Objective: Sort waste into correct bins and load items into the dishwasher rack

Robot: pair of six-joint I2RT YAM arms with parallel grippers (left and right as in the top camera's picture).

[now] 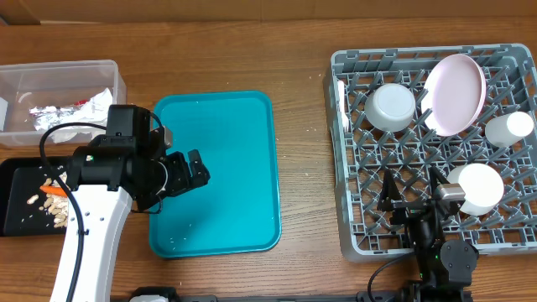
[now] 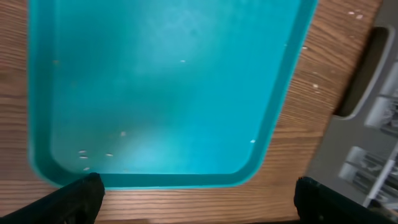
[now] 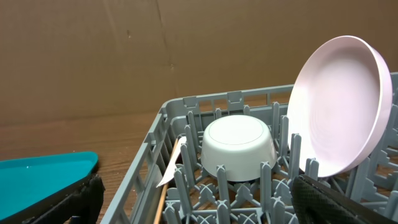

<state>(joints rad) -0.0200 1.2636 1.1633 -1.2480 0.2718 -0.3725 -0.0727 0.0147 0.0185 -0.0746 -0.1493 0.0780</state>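
The grey dishwasher rack (image 1: 357, 151) stands on the right. It holds a pink-white plate (image 1: 457, 92) on edge, two upturned white bowls (image 1: 393, 106) (image 1: 478, 186), a white cup (image 1: 510, 127) and a white fork (image 1: 341, 105). My right gripper (image 1: 413, 189) hovers open over the rack's near side; the right wrist view shows one bowl (image 3: 239, 146) and the plate (image 3: 339, 106) ahead of its empty jaws. My left gripper (image 1: 195, 172) is open and empty above the teal tray (image 1: 226, 126). The clear tub (image 1: 25, 80) holds a foil wrapper (image 1: 59, 107) and a napkin (image 1: 101, 99). The black tray (image 1: 13, 218) holds nuts (image 1: 54, 210) and a carrot (image 1: 54, 190).
In the left wrist view, a few pale crumbs (image 2: 84, 155) lie near the corner of the teal tray (image 2: 161, 87), and the rack's edge (image 2: 373, 124) shows at the right. Bare wooden tabletop (image 1: 306, 168) separates the teal tray from the rack.
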